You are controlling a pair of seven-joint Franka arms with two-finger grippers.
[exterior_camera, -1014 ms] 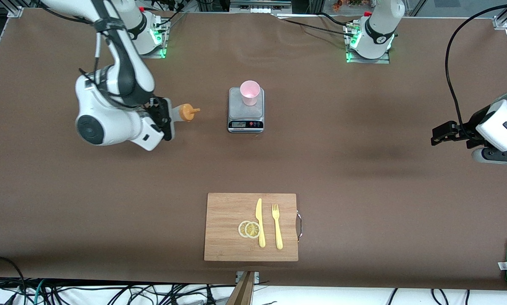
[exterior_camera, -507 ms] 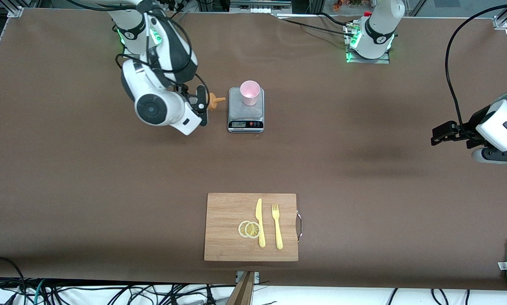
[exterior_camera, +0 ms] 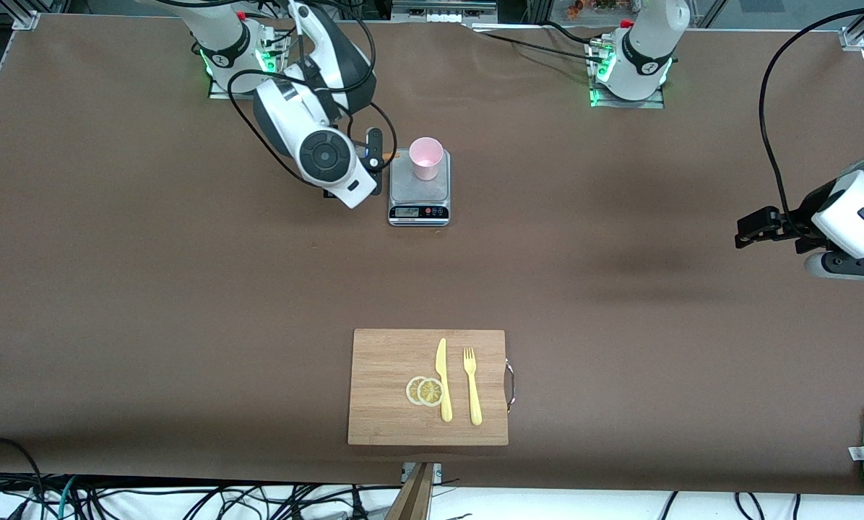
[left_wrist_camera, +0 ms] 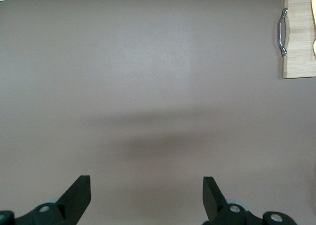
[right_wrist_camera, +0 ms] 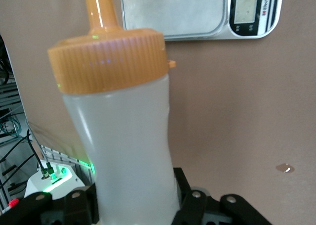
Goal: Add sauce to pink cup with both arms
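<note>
**Sauce bottle held beside the scale, pink cup waiting on its platform**

The right gripper (exterior_camera: 376,155) is clamped on the sauce bottle (right_wrist_camera: 123,131), a translucent whitish plastic squeeze bottle with a ribbed orange nozzle cap. The right wrist view shows the black fingers (right_wrist_camera: 190,205) pressing the bottle's lower body from both sides, with the nozzle pointing toward the scale. In the front view the bottle is hidden by the white right arm, whose gripper hangs over the brown table (exterior_camera: 186,289) just beside the grey digital kitchen scale (exterior_camera: 419,189), on the side toward the right arm's end.

The pale pink plastic cup (exterior_camera: 426,157), tapered and without a handle, stands upright on the scale's metal platform, on the part farther from the front camera.

The left gripper (exterior_camera: 761,227) waits over bare table at the left arm's end, well apart from the scale, its jaws spread wide and holding nothing; its fingertips (left_wrist_camera: 79,195) show in the left wrist view.

Nearer the front camera lies a rectangular bamboo cutting board (exterior_camera: 381,361) carrying two lemon slices (exterior_camera: 425,391), a yellow plastic knife (exterior_camera: 443,379) and a yellow plastic fork (exterior_camera: 472,386).
</note>
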